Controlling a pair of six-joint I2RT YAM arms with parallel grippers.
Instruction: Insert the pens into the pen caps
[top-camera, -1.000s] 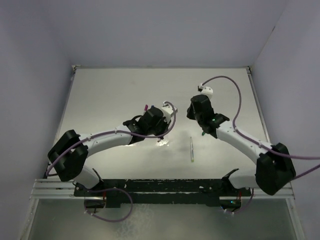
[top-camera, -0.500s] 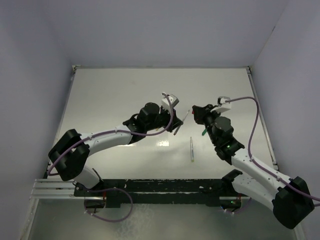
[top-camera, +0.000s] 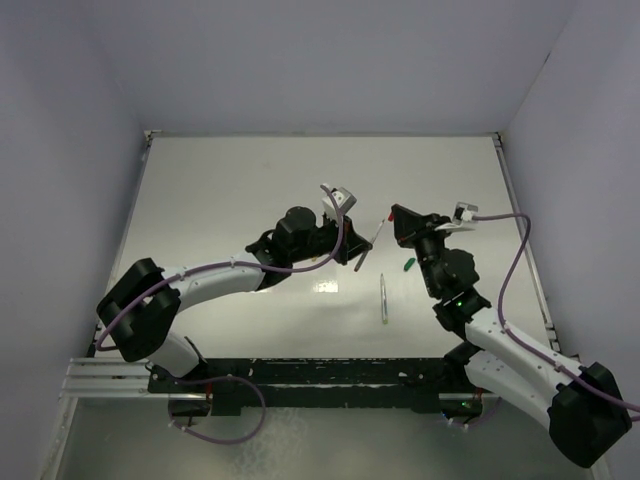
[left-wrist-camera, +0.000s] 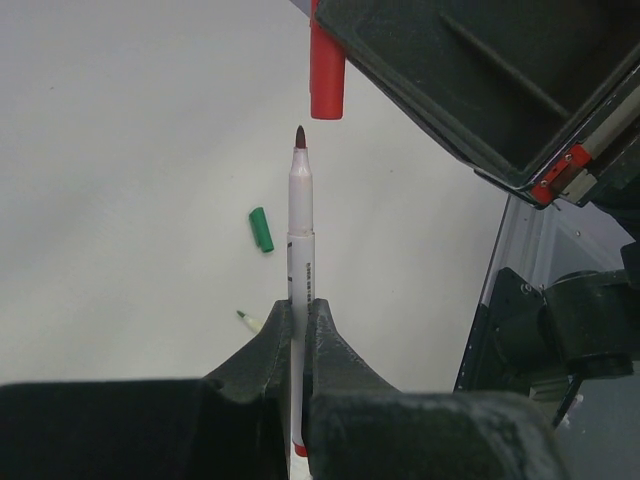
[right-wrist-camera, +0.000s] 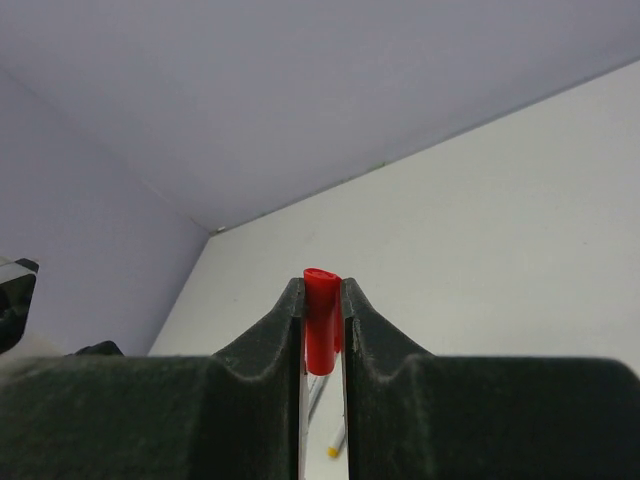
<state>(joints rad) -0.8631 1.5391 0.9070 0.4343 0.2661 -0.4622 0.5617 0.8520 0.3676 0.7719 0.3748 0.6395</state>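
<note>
Left gripper (left-wrist-camera: 300, 318) pressed together around the middle of the red-tipped pen (left-wrist-camera: 300, 225); about half of the pen stands free above the fingers, nib pointing at the red cap (left-wrist-camera: 326, 70). Right gripper (right-wrist-camera: 322, 300) pinches that cap across its sides, with the end facing the nib jutting clear of the fingers; cannot tell from these views whether that end is the open mouth. Both are held in the air over mid-table, between the two arms. Nib and cap are near but apart, and in the left wrist view the cap sits slightly right of the pen axis, so judged not yet coaxial. Handling: pen is light, stiff, smooth plastic, likely to slide back or pivot in the pinch under axial push; the long free length magnifies any tilt. Cap is small, hard and slick, may cock sideways if met off-centre. Felt nib is the fragile part. On the table (top-camera: 250, 190) a green cap (top-camera: 408, 264) and a second pen (top-camera: 383, 298) lie near each other, not touching
</note>
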